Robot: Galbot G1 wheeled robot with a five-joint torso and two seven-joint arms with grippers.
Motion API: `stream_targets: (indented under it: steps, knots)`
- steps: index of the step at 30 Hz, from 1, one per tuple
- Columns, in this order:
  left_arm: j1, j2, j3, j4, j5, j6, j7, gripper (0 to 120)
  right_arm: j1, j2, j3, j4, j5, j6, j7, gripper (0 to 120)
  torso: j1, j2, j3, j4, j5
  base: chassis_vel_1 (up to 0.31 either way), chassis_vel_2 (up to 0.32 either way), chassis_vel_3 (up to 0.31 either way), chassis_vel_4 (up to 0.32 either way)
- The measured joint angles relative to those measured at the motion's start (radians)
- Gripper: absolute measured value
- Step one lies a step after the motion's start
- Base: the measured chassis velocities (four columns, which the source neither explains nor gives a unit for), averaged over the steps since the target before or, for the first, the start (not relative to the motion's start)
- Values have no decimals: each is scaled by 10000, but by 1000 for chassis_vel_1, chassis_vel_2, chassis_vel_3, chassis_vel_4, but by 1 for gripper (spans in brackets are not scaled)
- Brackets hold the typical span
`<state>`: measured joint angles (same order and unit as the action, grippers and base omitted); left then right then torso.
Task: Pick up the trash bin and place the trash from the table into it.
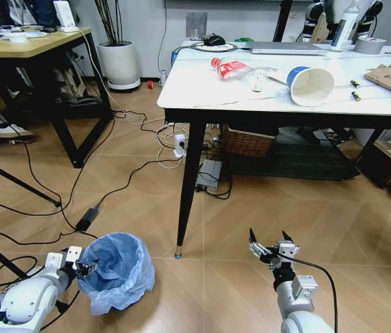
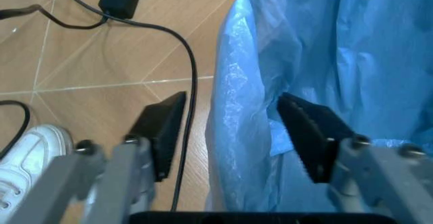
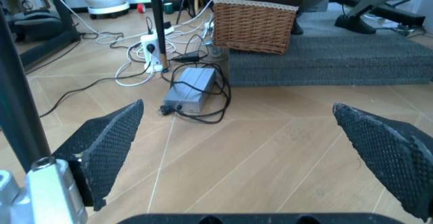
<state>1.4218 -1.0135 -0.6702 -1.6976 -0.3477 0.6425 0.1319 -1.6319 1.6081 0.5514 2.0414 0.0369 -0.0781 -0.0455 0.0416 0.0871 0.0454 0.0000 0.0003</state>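
The left hand (image 2: 230, 133) is straddling the rim of the trash bin (image 1: 117, 270) on the floor, fingers parted, one inside the bag, while the right hand (image 1: 272, 244) is hovering wide open, holding nothing.

An office-like workroom: a marble-look bench (image 1: 202, 90) carrying a laptop (image 1: 285, 48) and tape roll (image 1: 369, 46), a wooden desk (image 1: 22, 47), cables and a power strip (image 1: 179, 144) strewn across wood-pattern floor tiles.

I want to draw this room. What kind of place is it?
Probably an office or workroom: a laptop and tape roll on the table, a second desk, and cables with a power strip on the floor.
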Motion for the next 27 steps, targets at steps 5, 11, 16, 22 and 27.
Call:
stream_targets:
  steps: [5,11,16,22,27]
  knots:
    - [-73,-57,82,15,-210,137,-200,34,-61,0,8,79,13,10,0,100,0,0,0,0,-1,0,0,0,0]
    - [-139,-93,147,43,-256,172,-309,15,-114,0,29,171,8,44,4,100,0,1,1,0,-2,0,0,0,0]
    - [-83,-104,161,-97,-505,200,-513,0,-127,0,20,222,-25,58,35,100,0,1,1,0,-5,0,0,0,0]
    - [90,-175,151,-528,-1212,329,-1103,0,-205,0,6,290,-113,95,45,100,1,1,2,0,-7,0,0,0,0]
    - [509,-146,11,-1642,-1922,510,-1667,0,-235,0,123,584,-208,-35,77,100,2,0,3,1,-3,0,0,0,0]
